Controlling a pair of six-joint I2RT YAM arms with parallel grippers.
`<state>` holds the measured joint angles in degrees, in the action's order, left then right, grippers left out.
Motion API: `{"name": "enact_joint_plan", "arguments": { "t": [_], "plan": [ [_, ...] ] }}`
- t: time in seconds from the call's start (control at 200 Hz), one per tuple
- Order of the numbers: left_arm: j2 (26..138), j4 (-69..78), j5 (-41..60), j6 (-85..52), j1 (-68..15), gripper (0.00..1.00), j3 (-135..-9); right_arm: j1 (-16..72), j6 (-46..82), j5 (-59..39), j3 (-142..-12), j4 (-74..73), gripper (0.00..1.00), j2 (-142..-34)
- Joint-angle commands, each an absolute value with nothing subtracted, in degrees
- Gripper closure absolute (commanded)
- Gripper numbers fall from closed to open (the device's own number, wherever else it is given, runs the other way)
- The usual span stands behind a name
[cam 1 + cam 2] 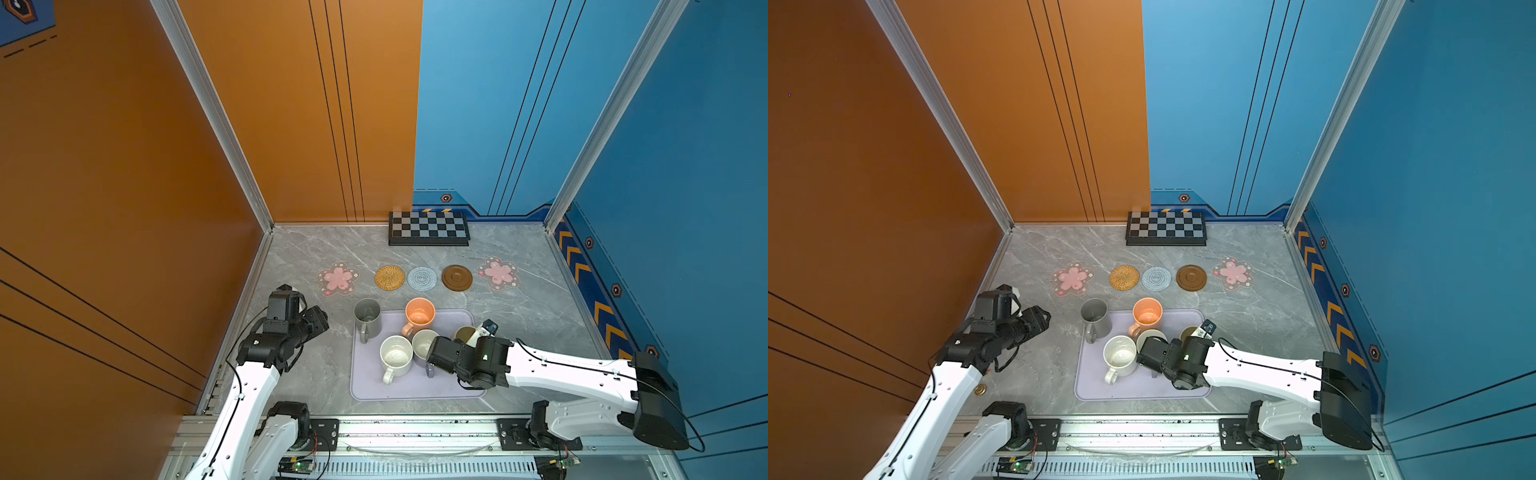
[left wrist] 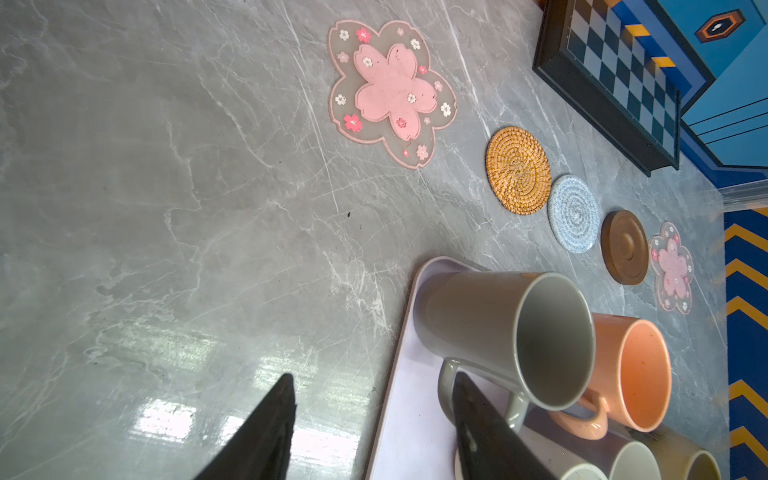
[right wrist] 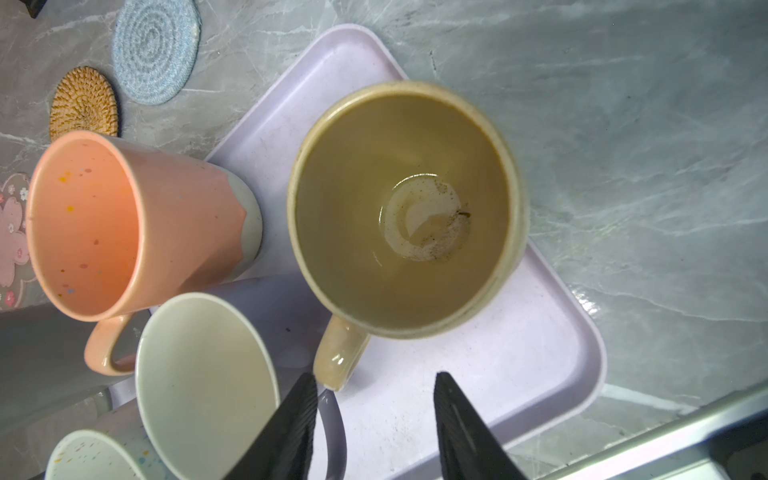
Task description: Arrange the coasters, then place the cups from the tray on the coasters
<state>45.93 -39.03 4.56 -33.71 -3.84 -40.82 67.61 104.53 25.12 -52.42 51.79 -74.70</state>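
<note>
Because every cup stands on the pale lavender rectangular tray (image 1: 415, 386) and the coasters beyond it already lie in one row, the step in hand looks like the first pick. The squat beige-yellow mug (image 3: 403, 208) is the likely target. It stands upright at the tray's two o'clock corner. Its handle points toward the right tool (image 3: 376, 380), which hovers just short of it, jaws apart and nothing between them.

To do this well, I would set the jaws astride the handle or the near wall, square to it. I would then close firmly and lift straight up before swinging away. The lavender mug with cream inside (image 3: 208, 374) stands just beside, at nine o'clock of the target, and could be knocked. The dark brown wooden disc, second from the row's three o'clock end, seems the nearest landing spot.

The left tool (image 2: 372, 376) hangs over the grey marble desk (image 1: 299, 257) at nine o'clock of the tray. Its jaws are wide and empty, near the tall grey mug (image 1: 367, 318).

Counted:
- **Mugs:** five, the others being the orange mug (image 1: 420, 316) and the speckled white mug (image 1: 396, 355).
- **Coasters:** five, adding the two clear flower-shaped coasters with pink blossoms, the woven golden rattan disc (image 1: 389, 277) and the grey-blue spiral disc (image 1: 422, 278).
- **Other things:** one tray and one black-and-white checkerboard (image 1: 429, 228) at twelve o'clock.
</note>
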Motion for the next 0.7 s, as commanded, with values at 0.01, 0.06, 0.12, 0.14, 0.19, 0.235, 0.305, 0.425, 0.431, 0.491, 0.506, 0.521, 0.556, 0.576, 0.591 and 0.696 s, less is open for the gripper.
{"name": "enact_joint_plan", "arguments": {
  "t": [0.01, 0.06, 0.12, 0.14, 0.19, 0.235, 0.305, 0.425, 0.431, 0.491, 0.506, 0.521, 0.556, 0.576, 0.591, 0.696],
  "plan": [
    [44.80, -40.08, 4.58, -32.61, -4.02, 0.39, -39.79, 66.93, 105.71, 25.07, -51.85, 51.47, 0.50, -75.90],
    [44.82, -40.08, 4.54, -32.70, -3.95, 0.39, -39.63, 66.69, 105.58, 24.83, -51.83, 51.17, 0.49, -76.44],
    [44.99, -40.08, 4.58, -32.66, -3.85, 0.39, -39.64, 66.24, 105.31, 24.12, -51.85, 50.68, 0.48, -77.36],
    [45.00, -40.12, 4.62, -32.65, -3.78, 0.39, -39.69, 66.22, 105.25, 23.86, -51.86, 50.46, 0.47, -77.73],
    [45.16, -40.08, 4.70, -32.64, -3.69, 0.38, -39.77, 65.97, 104.89, 23.25, -51.85, 49.80, 0.47, -78.52],
    [45.22, -40.08, 4.75, -32.49, -3.61, 0.39, -40.05, 65.92, 104.30, 22.78, -52.01, 49.14, 0.47, -79.24],
    [45.44, -40.08, 4.93, -32.18, -3.49, 0.38, -40.21, 65.59, 103.24, 22.27, -52.53, 49.04, 0.46, -80.34],
    [45.44, -40.08, 5.13, -32.26, -3.43, 0.38, -40.09, 64.62, 102.32, 20.36, -52.65, 48.92, 0.44, -81.74],
    [45.44, -40.08, 5.16, -32.26, -3.43, 0.38, -40.09, 64.62, 102.32, 20.36, -52.65, 48.92, 0.44, -81.74],
    [45.36, -40.08, 5.16, -32.34, -3.41, 0.38, -39.83, 64.50, 102.30, 20.17, -52.48, 48.90, 0.44, -81.83],
    [45.35, -40.08, 5.24, -32.34, -3.38, 0.38, -39.75, 64.46, 102.35, 20.24, -52.42, 48.94, 0.44, -81.75],
    [45.35, -40.08, 5.27, -32.34, -3.42, 0.38, -39.73, 64.50, 102.39, 20.21, -52.34, 48.93, 0.44, -81.70],
    [45.23, -40.08, 5.30, -32.42, -3.41, 0.38, -39.51, 64.51, 102.39, 20.31, -52.28, 48.95, 0.45, -81.51],
    [45.21, -40.08, 5.30, -32.43, -3.36, 0.38, -39.52, 64.51, 102.39, 20.39, -52.23, 48.95, 0.45, -81.39],
    [45.25, -40.08, 5.28, -32.48, -3.38, 0.38, -39.47, 64.51, 102.35, 20.47, -52.21, 48.91, 0.45, -81.29],
    [45.08, -40.08, 5.25, -32.45, -3.34, 0.39, -39.48, 64.36, 102.01, 20.46, -51.52, 48.92, 0.45, -80.11]
  ]
}}
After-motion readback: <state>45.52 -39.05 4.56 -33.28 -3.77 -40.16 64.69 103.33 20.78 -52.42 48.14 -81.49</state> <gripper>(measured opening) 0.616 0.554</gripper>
